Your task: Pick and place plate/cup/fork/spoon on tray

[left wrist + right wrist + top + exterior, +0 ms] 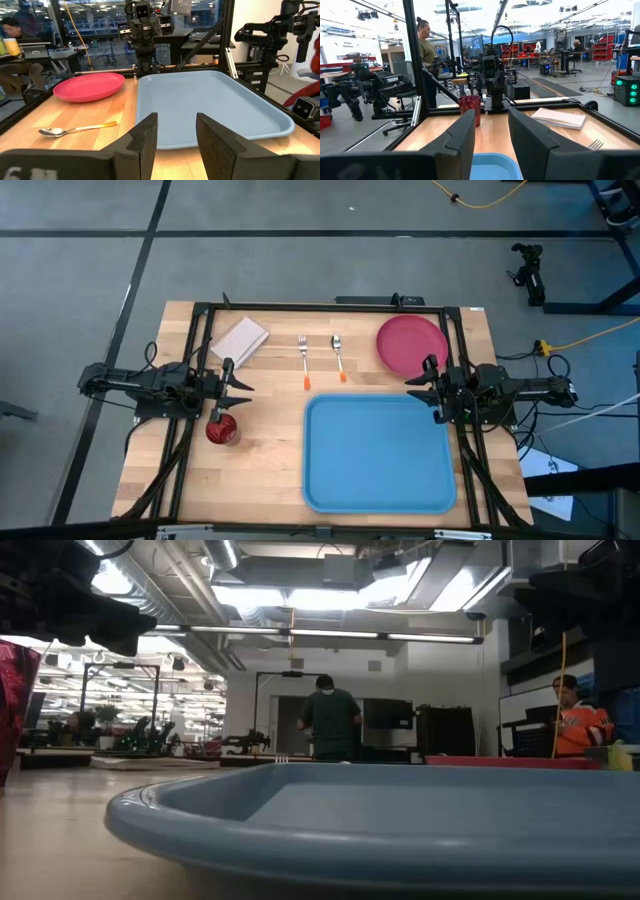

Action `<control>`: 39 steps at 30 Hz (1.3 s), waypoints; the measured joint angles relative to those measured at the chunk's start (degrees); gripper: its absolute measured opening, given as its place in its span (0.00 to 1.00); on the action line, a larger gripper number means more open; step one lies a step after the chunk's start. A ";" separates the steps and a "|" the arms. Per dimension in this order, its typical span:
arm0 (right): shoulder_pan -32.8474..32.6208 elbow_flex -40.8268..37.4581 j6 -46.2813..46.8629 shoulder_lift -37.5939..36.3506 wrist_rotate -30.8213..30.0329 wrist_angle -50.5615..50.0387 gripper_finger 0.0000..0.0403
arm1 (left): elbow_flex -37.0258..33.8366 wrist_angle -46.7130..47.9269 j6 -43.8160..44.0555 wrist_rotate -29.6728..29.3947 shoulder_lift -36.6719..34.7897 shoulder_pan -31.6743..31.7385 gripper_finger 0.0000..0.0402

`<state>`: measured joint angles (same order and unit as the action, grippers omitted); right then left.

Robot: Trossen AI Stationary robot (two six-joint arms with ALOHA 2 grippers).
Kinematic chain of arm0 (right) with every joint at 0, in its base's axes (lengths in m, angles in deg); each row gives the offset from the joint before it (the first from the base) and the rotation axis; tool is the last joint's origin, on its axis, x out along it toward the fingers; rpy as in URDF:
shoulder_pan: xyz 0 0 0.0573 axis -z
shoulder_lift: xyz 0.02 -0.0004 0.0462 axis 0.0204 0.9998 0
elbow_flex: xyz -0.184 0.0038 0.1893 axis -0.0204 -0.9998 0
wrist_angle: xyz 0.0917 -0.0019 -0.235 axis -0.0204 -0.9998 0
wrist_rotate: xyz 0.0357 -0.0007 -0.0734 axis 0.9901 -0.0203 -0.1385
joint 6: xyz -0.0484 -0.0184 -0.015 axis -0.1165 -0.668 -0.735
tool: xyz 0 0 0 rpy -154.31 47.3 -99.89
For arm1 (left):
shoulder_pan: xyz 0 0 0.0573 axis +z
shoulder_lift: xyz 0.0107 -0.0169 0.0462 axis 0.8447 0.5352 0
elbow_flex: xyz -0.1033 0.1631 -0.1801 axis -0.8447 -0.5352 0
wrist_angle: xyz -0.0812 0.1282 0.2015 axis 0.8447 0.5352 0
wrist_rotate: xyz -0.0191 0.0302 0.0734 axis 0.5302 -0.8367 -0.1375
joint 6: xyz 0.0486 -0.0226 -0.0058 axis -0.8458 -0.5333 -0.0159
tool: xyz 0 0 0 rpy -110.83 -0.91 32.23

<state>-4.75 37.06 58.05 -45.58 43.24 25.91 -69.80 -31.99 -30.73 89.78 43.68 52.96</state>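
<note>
1. The tray [378,452] sits at the lower centre-right of the desk [150,470].
2. The plate [410,344] lies at the upper right, the fork [303,354] and spoon [338,353] at upper centre.
3. The cup [222,429] stands at the lower left.
4. The left gripper [240,387] hovers beside the cup, fingers apart, holding nothing.
5. The right gripper [420,391] hovers at the tray's right edge, likewise parted, holding nothing.

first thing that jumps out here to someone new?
The big light-blue tray, empty, fills the table's near right. Behind it, off the tray, lies the pink-red plate; the fork and spoon lie side by side to its left. The left gripper and right gripper face each other, both open, with the cup by the left one.
</note>
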 joint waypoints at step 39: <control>0.02 -0.02 -2.92 0.00 -1.53 1.37 0.31 | -0.01 -0.02 0.00 0.00 -0.01 0.00 0.32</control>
<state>-4.72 37.03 55.13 -45.58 41.71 27.28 -69.81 -32.00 -30.73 89.78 43.67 52.97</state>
